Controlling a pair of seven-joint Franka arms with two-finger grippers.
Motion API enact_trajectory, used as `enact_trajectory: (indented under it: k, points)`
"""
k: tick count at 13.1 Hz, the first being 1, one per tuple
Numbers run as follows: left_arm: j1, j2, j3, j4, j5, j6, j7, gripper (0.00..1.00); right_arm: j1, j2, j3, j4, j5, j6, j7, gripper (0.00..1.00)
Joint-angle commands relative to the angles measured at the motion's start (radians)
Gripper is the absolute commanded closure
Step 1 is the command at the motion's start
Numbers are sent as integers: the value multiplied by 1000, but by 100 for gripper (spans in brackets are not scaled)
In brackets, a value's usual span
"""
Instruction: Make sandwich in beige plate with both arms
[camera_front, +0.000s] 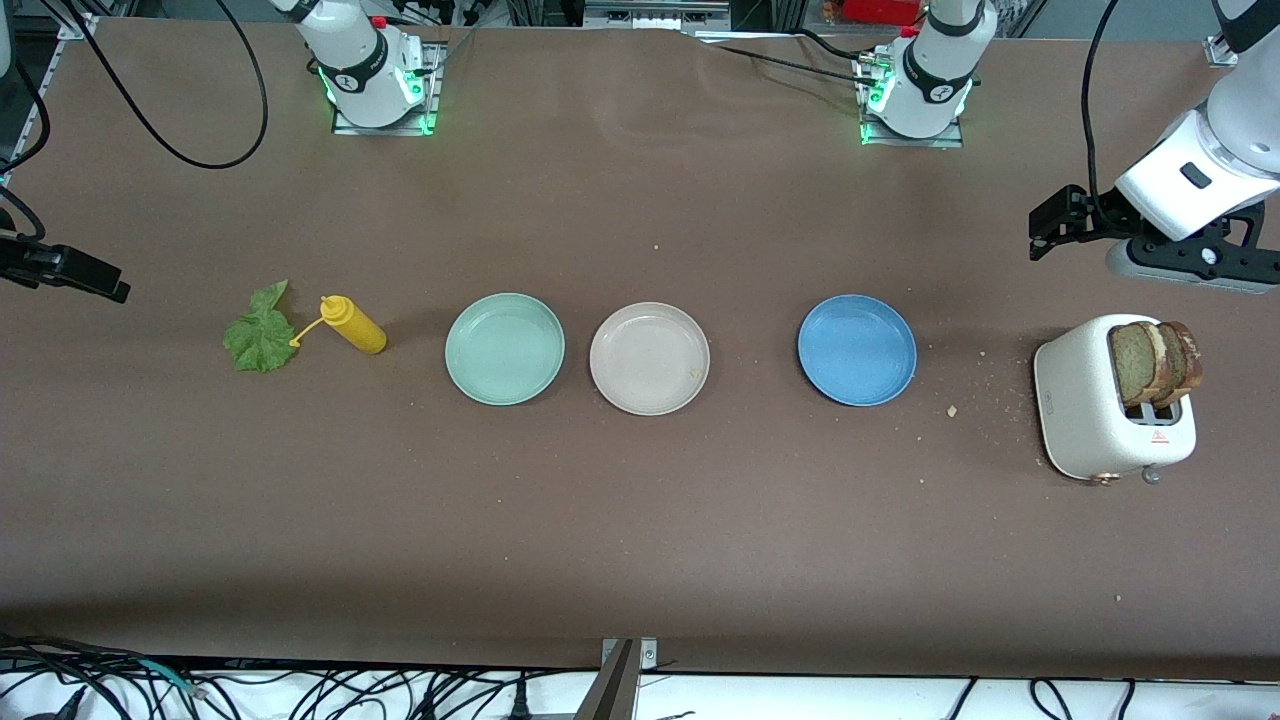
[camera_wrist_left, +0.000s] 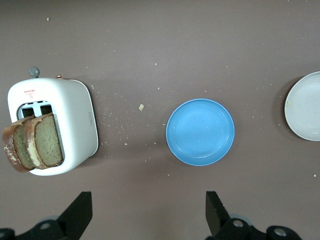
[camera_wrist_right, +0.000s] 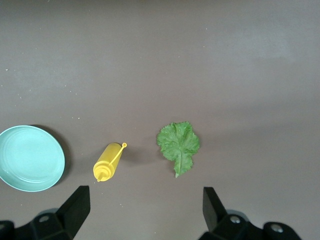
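Observation:
The beige plate (camera_front: 649, 358) sits bare in the middle of the table, between two other plates; its edge also shows in the left wrist view (camera_wrist_left: 305, 107). Two brown bread slices (camera_front: 1155, 362) (camera_wrist_left: 35, 142) stick up out of a white toaster (camera_front: 1085, 400) at the left arm's end. A green lettuce leaf (camera_front: 258, 335) (camera_wrist_right: 178, 142) lies flat at the right arm's end. My left gripper (camera_front: 1057, 222) (camera_wrist_left: 147, 200) hangs open and empty, high over the table between toaster and blue plate. My right gripper (camera_front: 100, 280) (camera_wrist_right: 146, 195) hangs open and empty, high over the table beside the lettuce.
A mint-green plate (camera_front: 504, 349) and a blue plate (camera_front: 857, 350) flank the beige one. A yellow squeeze bottle (camera_front: 355, 325) lies on its side beside the lettuce. Crumbs (camera_front: 951, 410) dot the table between the blue plate and the toaster.

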Motion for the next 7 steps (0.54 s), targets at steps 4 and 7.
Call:
enact_trajectory:
  k: [4, 7]
  points:
    - [7, -6, -3, 13, -22, -19, 4, 0, 1, 0, 17, 10, -19, -14, 3, 0]
    - [7, -5, -3, 13, -14, -21, 2, 0, -1, 0, 18, 10, -17, -15, 3, 0]
